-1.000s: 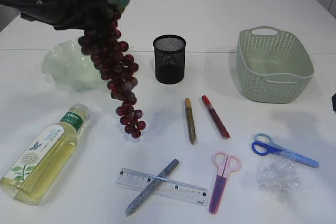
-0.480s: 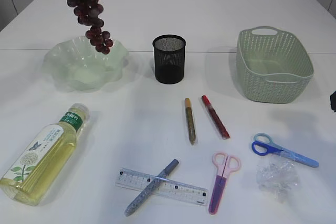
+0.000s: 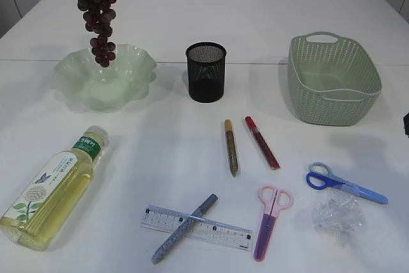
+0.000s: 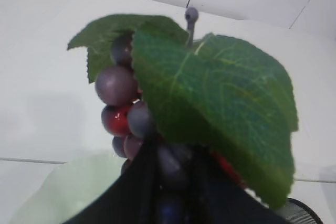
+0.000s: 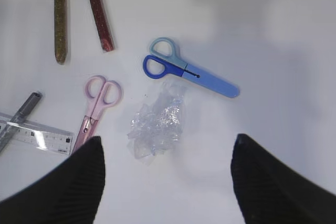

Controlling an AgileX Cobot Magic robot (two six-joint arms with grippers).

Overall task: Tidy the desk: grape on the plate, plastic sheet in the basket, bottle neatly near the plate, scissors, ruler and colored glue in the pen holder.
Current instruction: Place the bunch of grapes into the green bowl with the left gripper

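Your left tool (image 4: 173, 192), clenched on the grape (image 3: 92, 4), hangs it over the plate (image 3: 144, 68) near the worktop's far-left corner for lowering, while your right tool (image 5: 165, 177) waits released.

We see a matt white worktop (image 3: 192, 151). The pen holder (image 3: 206, 71) is black wire mesh, the basket (image 3: 333, 81) pale green woven-look plastic, the plate (image 3: 105, 78) translucent and glossy. The grapes (image 3: 92, 4) shine like smooth plastic under a veined matt leaf (image 4: 220, 103). The plastic sheet (image 5: 157, 124) is clear and crinkled; the bottle (image 3: 54, 187) is clear and glossy.
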